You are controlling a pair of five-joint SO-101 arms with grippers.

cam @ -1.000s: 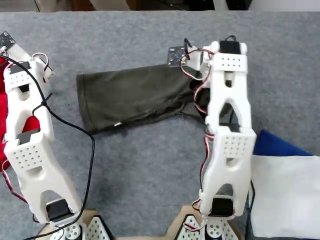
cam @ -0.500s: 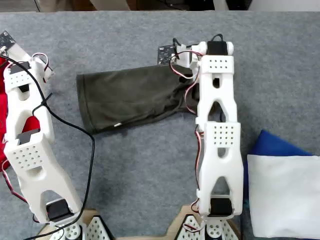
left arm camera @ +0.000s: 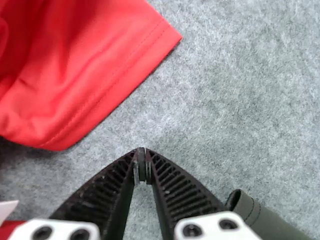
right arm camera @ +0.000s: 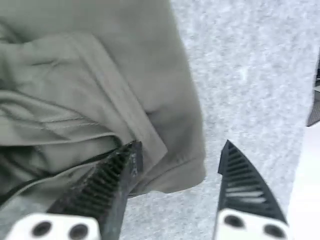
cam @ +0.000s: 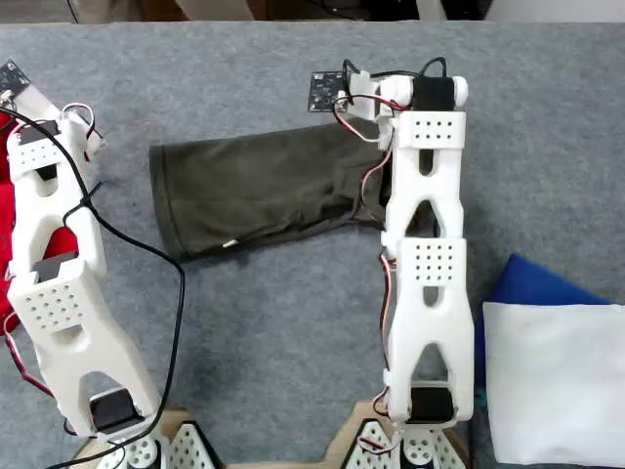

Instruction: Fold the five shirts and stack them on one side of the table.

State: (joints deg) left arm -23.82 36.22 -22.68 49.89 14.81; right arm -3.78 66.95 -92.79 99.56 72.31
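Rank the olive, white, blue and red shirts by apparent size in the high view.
1. Olive shirt and white shirt: look about alike; the picture's edge cuts off the white one.
2. Blue shirt and red shirt: small, mostly covered, too close to rank.

Bright even overhead light, soft shadows

The high camera looked down on the grey felt surface [cam: 293, 342]. Each wrist camera sat close above it, facing down; high and right wrist views shared the crumpled olive-green cloth shirt [cam: 254, 191].
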